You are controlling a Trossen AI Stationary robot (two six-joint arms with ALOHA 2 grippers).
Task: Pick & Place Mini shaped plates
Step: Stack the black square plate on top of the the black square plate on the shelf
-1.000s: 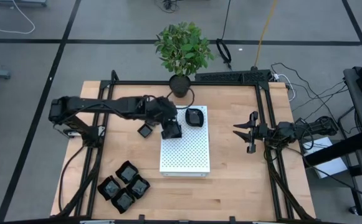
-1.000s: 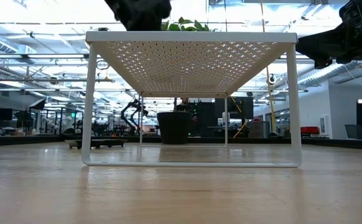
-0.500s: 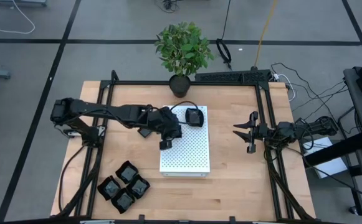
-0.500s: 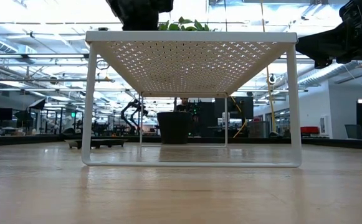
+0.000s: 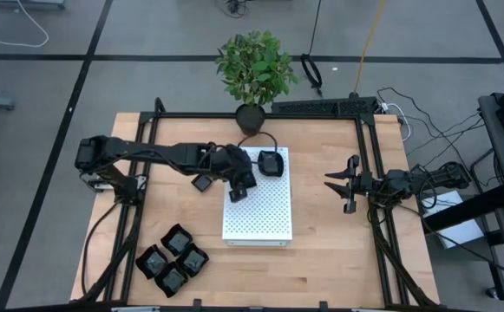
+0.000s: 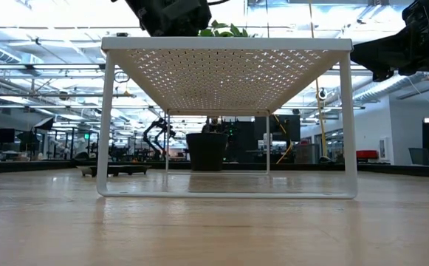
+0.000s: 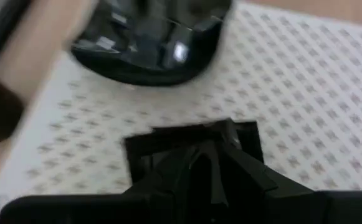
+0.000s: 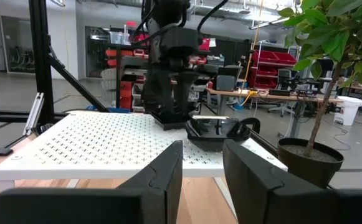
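- The left end effector (image 5: 242, 185) reached across the wooden surface (image 5: 321, 251) to the far left part of the white perforated board (image 5: 265, 217); its fingers pinched a small square plate (image 7: 193, 144), which lay at or just above the board top; contact with the board could not be told.
- A rounded plate (image 5: 271, 162) sat on the board's far edge, just beside the left end effector; in the right wrist view it (image 8: 215, 130) lay on the board next to the gripped square dish (image 8: 168, 118).
- Another small square plate (image 5: 202, 183) rested on the wood just left of the board, under the left arm.
- A cluster of four plates (image 5: 173, 257) sat on the surface near the front left corner, well apart from the board.
- The right end effector (image 5: 337, 185) hung over the surface to the right of the board, apart from it; its fingers (image 8: 162, 174) stood slightly spread with a gap between them, holding nothing.
- A plant in a black pot (image 5: 251, 119) stood at the far edge of the surface, just behind the board.
- From the low view the board (image 6: 225, 44) stood on thin white legs, the left arm showing dark above its top edge.
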